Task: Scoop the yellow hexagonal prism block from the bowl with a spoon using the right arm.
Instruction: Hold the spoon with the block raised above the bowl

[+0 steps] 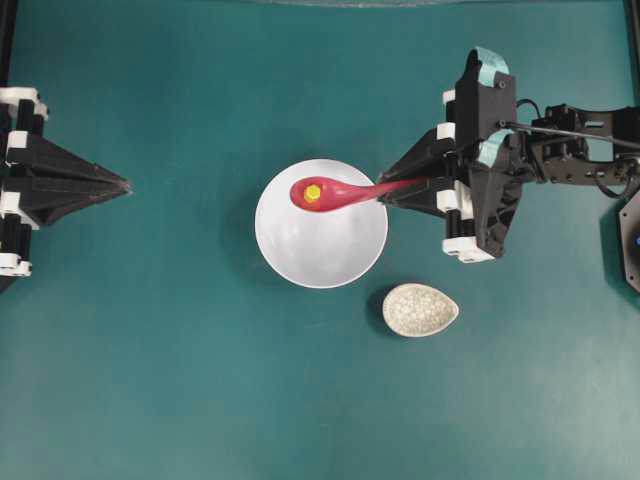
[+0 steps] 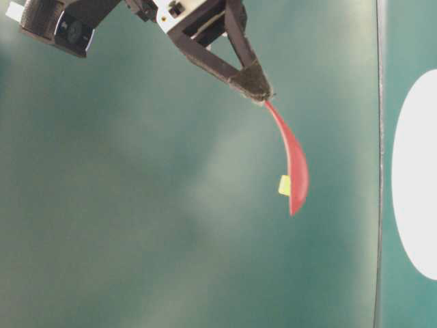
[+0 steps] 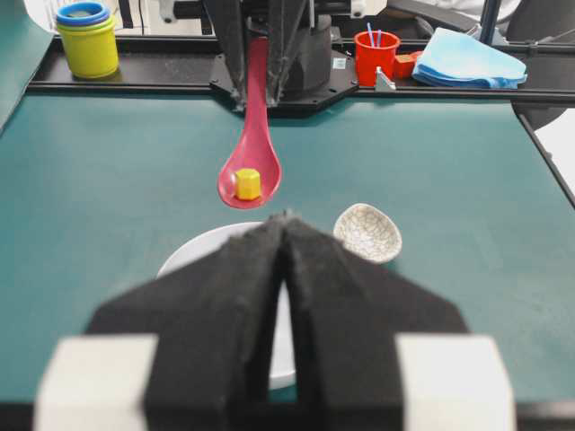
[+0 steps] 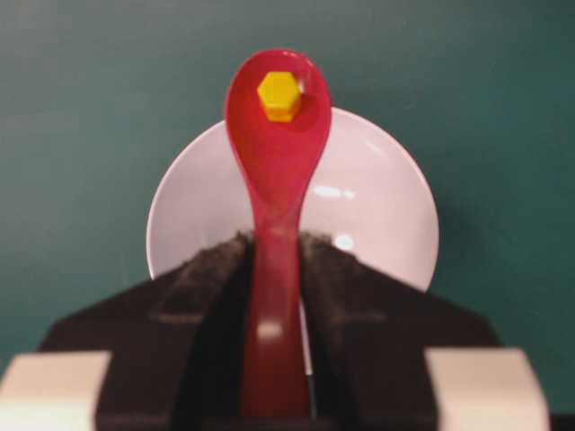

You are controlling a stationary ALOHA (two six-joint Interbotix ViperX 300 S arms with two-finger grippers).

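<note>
One yellow block is riding in the spoon; right gripper is pinching its handle, should be keeping it level above the bowl.

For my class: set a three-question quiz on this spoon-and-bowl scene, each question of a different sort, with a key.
1. True or false: the yellow block lies in the spoon.
2. What holds the spoon's handle? A) left gripper B) right gripper C) nothing
3. Fill in: the speckled dish sits ____ the white bowl.

Key: 1 true; 2 B; 3 beside, apart from it.
</note>
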